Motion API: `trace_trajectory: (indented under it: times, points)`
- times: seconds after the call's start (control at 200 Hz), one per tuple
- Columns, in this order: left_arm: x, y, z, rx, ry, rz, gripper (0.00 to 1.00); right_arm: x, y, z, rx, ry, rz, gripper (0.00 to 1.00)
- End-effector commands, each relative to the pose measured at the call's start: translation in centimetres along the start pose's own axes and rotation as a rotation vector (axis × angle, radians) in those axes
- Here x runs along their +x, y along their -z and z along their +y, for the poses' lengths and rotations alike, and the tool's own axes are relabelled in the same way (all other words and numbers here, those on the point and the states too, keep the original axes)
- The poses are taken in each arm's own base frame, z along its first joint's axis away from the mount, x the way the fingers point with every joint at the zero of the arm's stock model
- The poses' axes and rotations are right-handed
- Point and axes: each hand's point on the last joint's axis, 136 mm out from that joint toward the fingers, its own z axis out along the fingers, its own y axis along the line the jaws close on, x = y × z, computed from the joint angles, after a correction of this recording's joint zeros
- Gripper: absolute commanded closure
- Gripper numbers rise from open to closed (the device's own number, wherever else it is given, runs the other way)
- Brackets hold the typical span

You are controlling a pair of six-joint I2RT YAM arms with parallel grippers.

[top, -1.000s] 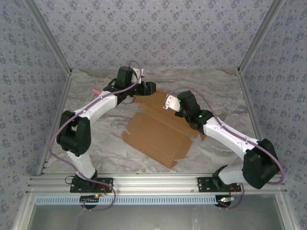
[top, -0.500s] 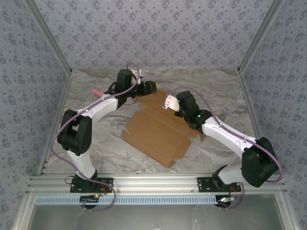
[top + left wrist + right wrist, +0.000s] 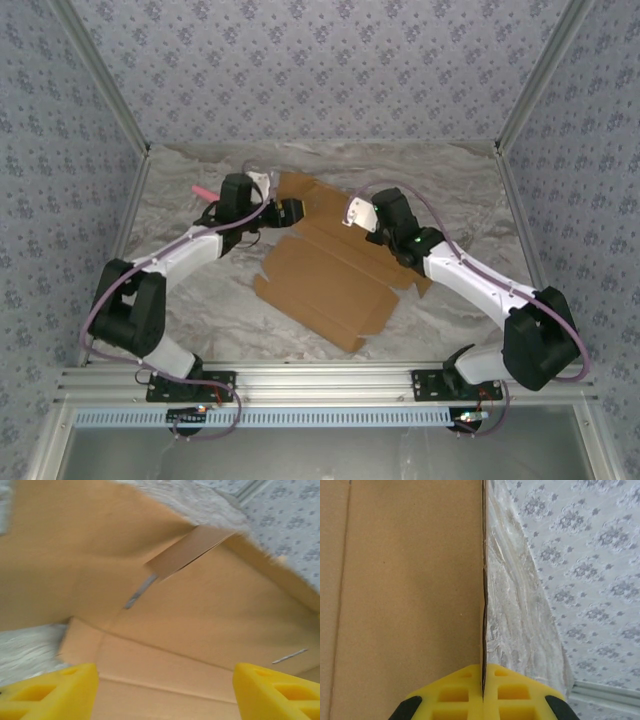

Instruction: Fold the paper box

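The paper box (image 3: 320,280) is a brown cardboard sheet with creases and flaps, lying mostly flat at the table's middle. Its far part is raised. My left gripper (image 3: 292,213) hovers over the sheet's far left portion. In the left wrist view its yellow fingers (image 3: 47,692) stand wide apart with only the cardboard (image 3: 200,605) beneath, and a small flap sticks up beyond. My right gripper (image 3: 352,218) is at the sheet's far right edge. In the right wrist view that gripper (image 3: 483,677) is shut on the thin edge of the cardboard (image 3: 410,580).
A small pink stick (image 3: 200,190) lies at the far left of the marbled table (image 3: 450,190). Patterned walls enclose the back and both sides. An aluminium rail (image 3: 330,380) carrying the arm bases runs along the near edge.
My left arm has drawn back to the left and nearer, off the sheet's far edge, exposing a far flap. The right arm has held its place on the edge.
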Motion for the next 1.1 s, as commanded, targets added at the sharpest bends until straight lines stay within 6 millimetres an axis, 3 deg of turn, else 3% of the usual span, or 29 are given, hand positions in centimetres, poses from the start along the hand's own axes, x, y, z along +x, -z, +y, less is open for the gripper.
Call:
trace_trajectory:
  times: [0.0,0.44,0.635,0.775,1.094]
  points:
    - [0.5,-0.3,1.6,-0.047,-0.097,-0.021,0.29,-0.4,0.4,-0.1,-0.071,-0.078,-0.021,1.0]
    - [4.2,-5.8,4.8,-0.128,-0.192,0.073,0.29,0.4,-0.4,-0.2,-0.106,-0.126,0.019,1.0]
    - [5.1,-7.1,6.4,-0.177,-0.17,0.079,0.29,0.4,-0.3,-0.1,-0.106,-0.122,0.025,1.0]
    - [5.5,-8.0,6.2,-0.152,-0.172,0.094,0.3,0.3,-0.4,-0.1,-0.103,-0.124,0.021,1.0]
    - [5.2,-9.2,3.3,0.0,-0.191,0.089,0.37,0.3,-0.4,0.2,-0.106,-0.117,0.028,1.0]
